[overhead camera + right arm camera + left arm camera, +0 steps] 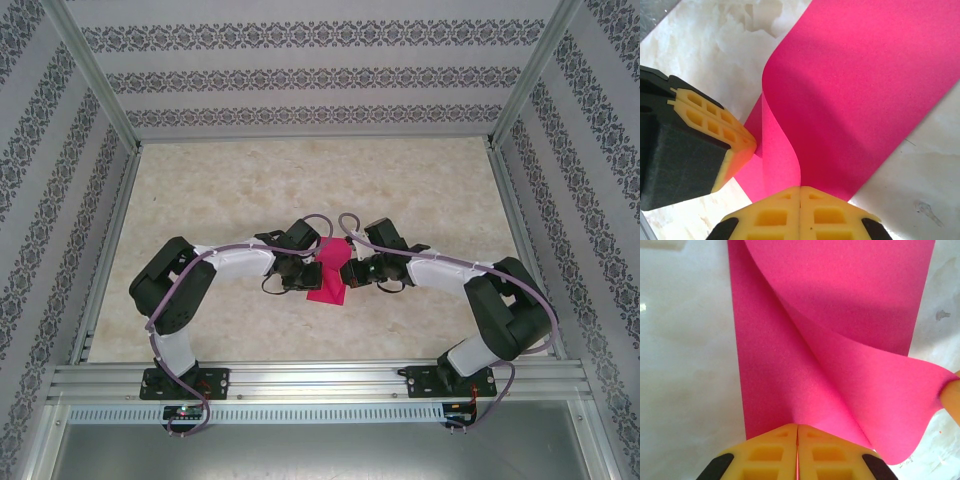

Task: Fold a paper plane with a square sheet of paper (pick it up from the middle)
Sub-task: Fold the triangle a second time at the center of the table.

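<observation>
pink sheet at centre of table, one flap curled up. left jaws and right jaws both pinched shut on it. likely best: bring flap over slowly, match edges before pressing crease.

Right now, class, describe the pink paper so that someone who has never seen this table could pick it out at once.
Start at the pale marbled table and look near its middle, where the left claw and the right claw meet. Both pinch the paper, which has one flap curling up. It is the only bright magenta thing there.
</observation>
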Tool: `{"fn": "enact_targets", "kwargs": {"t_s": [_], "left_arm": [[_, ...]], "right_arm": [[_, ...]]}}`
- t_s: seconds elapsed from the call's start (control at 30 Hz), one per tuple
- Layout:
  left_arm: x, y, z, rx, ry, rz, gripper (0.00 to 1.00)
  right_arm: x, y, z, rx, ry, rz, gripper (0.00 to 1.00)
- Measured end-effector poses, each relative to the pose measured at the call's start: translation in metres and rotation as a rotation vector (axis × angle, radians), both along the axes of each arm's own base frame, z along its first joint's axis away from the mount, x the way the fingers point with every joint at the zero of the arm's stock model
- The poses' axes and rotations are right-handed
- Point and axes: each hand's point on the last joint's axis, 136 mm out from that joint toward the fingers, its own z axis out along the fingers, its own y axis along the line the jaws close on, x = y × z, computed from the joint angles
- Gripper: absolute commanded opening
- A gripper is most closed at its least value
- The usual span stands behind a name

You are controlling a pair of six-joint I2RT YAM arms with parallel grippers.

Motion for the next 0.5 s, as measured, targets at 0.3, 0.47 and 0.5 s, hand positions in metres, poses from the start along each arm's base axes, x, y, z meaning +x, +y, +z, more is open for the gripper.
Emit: {"fn": "enact_targets", "kwargs": {"t_s": [0.3, 0.47, 0.5], "left_arm": [[0.001, -0.001, -0.001, 0.001, 0.000, -0.002, 0.10], [0.002, -0.002, 0.000, 0.002, -0.001, -0.004, 0.10], [0.002, -0.002, 0.000, 0.002, -0.001, -0.005, 0.10]], "right_arm": [[0.011, -0.008, 0.003, -0.067, -0.040, -0.004, 0.02], [0.019, -0.005, 0.001, -0.086, -0.051, 0.011, 0.02], [0.019, -0.005, -0.001, -0.090, -0.048, 0.014, 0.02]]}}
